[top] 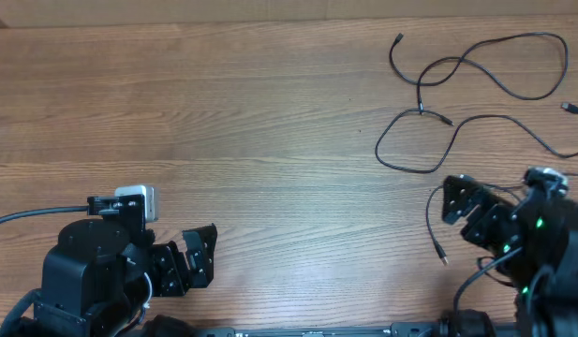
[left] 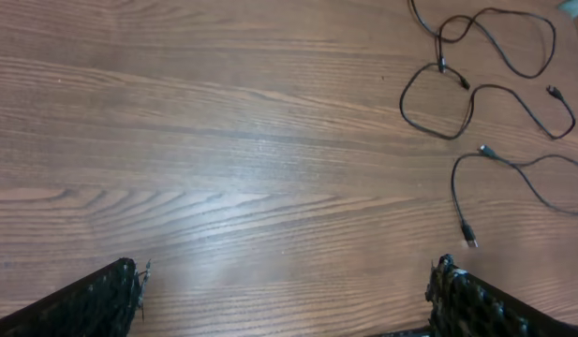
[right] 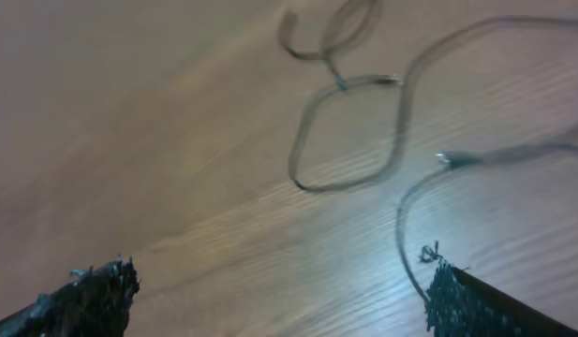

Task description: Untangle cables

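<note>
Overhead: the cables (top: 422, 110) sprawl in loose loops at 2 o'clock on the counter (top: 251, 131). The left end effector (top: 197, 255) sits at 7 o'clock and the right end effector (top: 462, 208) at 4 o'clock, both spread wide and holding nothing.
Left wrist: the cables lie at 2 o'clock, apart from its fingers.
Right wrist: blurred loops at 1 o'clock, one strand close to the finger at 4 o'clock.

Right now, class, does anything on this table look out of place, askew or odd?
Only the cables stand out: towards the table's far right they lie in loose loops that cross one another, one strand running out of frame. Nothing looks spilled or damaged.
</note>
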### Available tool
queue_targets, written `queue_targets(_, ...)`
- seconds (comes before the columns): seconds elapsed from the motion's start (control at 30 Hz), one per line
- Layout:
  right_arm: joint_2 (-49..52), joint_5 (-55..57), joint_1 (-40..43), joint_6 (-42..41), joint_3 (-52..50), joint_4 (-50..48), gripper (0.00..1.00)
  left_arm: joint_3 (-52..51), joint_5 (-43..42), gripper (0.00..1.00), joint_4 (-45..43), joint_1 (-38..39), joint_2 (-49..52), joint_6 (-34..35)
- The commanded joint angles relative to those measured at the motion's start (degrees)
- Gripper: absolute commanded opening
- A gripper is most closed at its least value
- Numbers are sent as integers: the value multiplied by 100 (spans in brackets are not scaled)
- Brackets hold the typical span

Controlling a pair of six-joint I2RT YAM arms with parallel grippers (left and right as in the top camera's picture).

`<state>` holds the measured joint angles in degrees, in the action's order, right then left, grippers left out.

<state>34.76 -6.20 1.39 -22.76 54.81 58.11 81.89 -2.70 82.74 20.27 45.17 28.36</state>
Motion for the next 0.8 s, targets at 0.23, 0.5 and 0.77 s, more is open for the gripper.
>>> queue_targets(0.23,-1239,-358,-422,828,-1943,-2326,100,11,79,100,-4,37,11,-48)
queue_targets(0.5,-2076,-352,-422,831,-3123,-3254,100,11,79,99,-4,37,11,-50)
queue_targets(0.77,-2826,-243,-422,828,-4148,-4232,100,11,79,99,-4,37,11,-48)
